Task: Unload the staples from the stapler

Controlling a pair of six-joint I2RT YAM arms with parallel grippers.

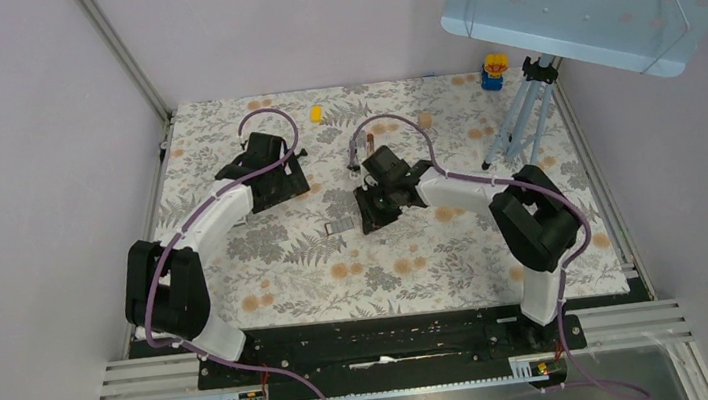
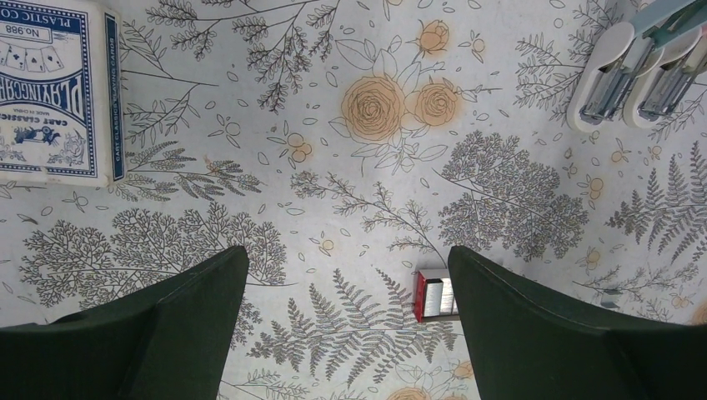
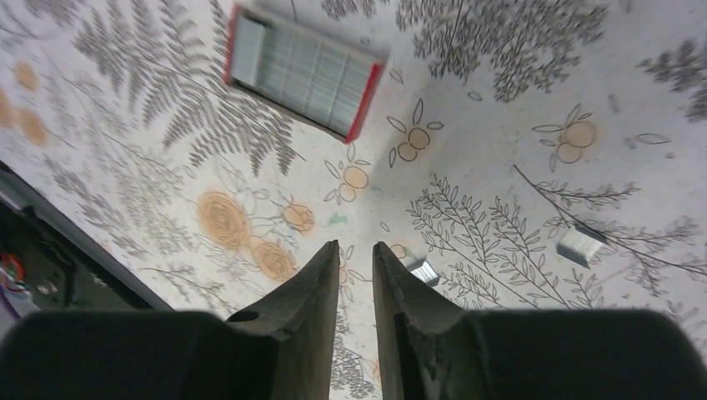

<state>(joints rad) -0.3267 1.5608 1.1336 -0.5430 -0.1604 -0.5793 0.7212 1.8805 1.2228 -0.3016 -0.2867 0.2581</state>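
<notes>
Right gripper (image 3: pixel 354 247) first: its jaws are only cracked open, a thin slot with just the flowery tablecloth (image 3: pixel 500 125) showing through. It's not holding anything and it hangs above the cloth. A tiny silvery staple strip (image 3: pixel 425 271) lies just beside the tip of one finger, and a second loose strip (image 3: pixel 579 244) sits off to the side. Further out is the red-edged staple box (image 3: pixel 304 71), open side up, rows of staples showing.

Left gripper (image 2: pixel 348 254) is spread wide with nothing between the fingers (image 2: pixel 534 325). In its wrist view the same box pokes out next to one finger, and I can't tell if they touch.

The stapler (image 2: pixel 609 67), white with teal, lies swung open on the cloth well past that gripper, and neither gripper is on it. A blue playing card box (image 2: pixel 54 92) lies off to the other side. At the far edge of the table there's a small yellow thing (image 1: pixel 316 114), a toy figure (image 1: pixel 493 70) and a tripod (image 1: pixel 520 121).
</notes>
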